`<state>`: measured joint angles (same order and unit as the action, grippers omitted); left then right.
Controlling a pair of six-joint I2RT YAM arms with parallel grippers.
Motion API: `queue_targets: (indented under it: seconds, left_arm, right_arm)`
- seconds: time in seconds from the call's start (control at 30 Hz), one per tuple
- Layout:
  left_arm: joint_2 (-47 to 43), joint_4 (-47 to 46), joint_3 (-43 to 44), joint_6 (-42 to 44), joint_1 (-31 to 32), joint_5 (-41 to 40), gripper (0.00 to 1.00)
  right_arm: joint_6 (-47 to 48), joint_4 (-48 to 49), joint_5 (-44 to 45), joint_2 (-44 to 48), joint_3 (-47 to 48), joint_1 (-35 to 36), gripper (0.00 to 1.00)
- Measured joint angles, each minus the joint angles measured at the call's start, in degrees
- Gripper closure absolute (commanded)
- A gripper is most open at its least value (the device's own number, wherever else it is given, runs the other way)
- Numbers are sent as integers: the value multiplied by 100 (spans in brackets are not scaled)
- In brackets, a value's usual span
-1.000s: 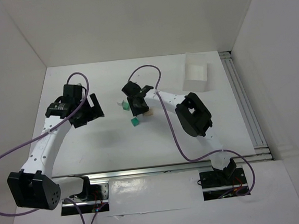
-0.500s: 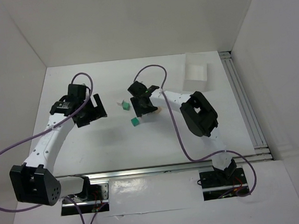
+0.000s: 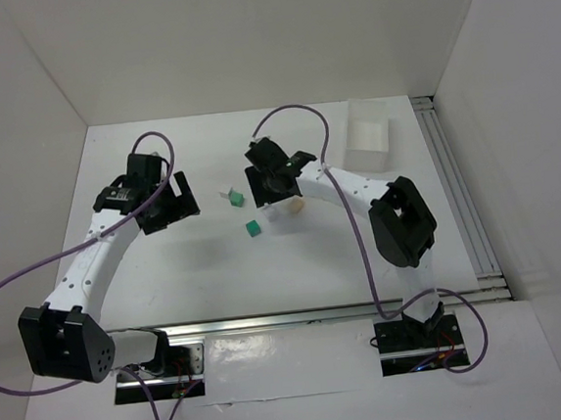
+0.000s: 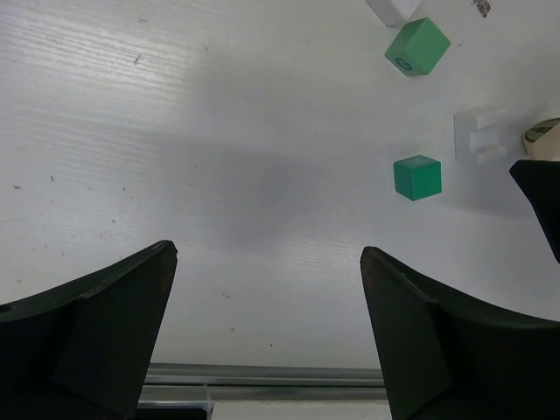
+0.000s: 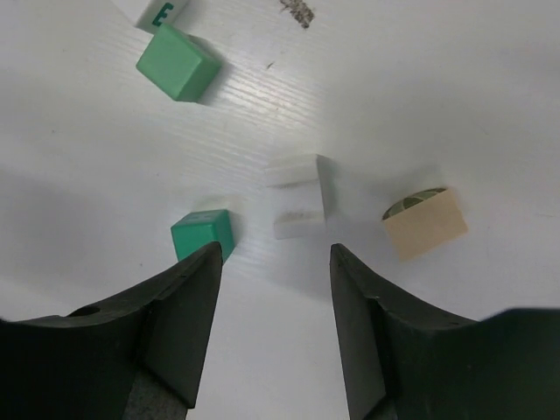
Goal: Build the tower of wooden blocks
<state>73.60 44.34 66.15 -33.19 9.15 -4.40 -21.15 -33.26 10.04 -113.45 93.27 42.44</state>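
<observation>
No stack stands; the blocks lie apart on the white table. A teal cube [image 3: 253, 229] [image 5: 204, 234] [image 4: 417, 177] lies nearest. A lighter green cube [image 3: 233, 199] [image 5: 178, 63] [image 4: 418, 46] lies behind it, next to a white lettered block [image 5: 162, 10]. A white notched piece [image 5: 302, 197] [image 4: 479, 134] and a pale tan rounded block [image 3: 297, 207] [image 5: 424, 223] lie to the right. My right gripper [image 3: 274, 193] [image 5: 273, 262] is open and empty, hovering over the white piece between the teal cube and the tan block. My left gripper [image 3: 181, 197] [image 4: 267, 254] is open and empty, left of the blocks.
A clear rectangular plastic tray [image 3: 368, 141] stands at the back right. White walls enclose the table on three sides. A metal rail [image 3: 461, 194] runs along the right edge, and another along the near edge [image 4: 262, 376].
My right gripper has moved back and to the right, away from the teal cube, and the tan block now shows beside it. My left gripper has shifted slightly right.
</observation>
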Motion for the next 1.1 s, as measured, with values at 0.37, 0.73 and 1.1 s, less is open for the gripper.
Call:
queue_targets:
  seconds: [0.37,0.73,1.1]
  left_arm:
    - [59,7,35,0,0,-61,0]
    - [59,7,35,-9,33,-92,0]
    - [59,7,35,-24,90,-85,0]
  right_arm:
    - [28,-42,-59,-562,-52,125,32]
    - [118,-17,-146,-881,-48,-140,46]
    - [-372,-26,173,-1132,170,-313,30]
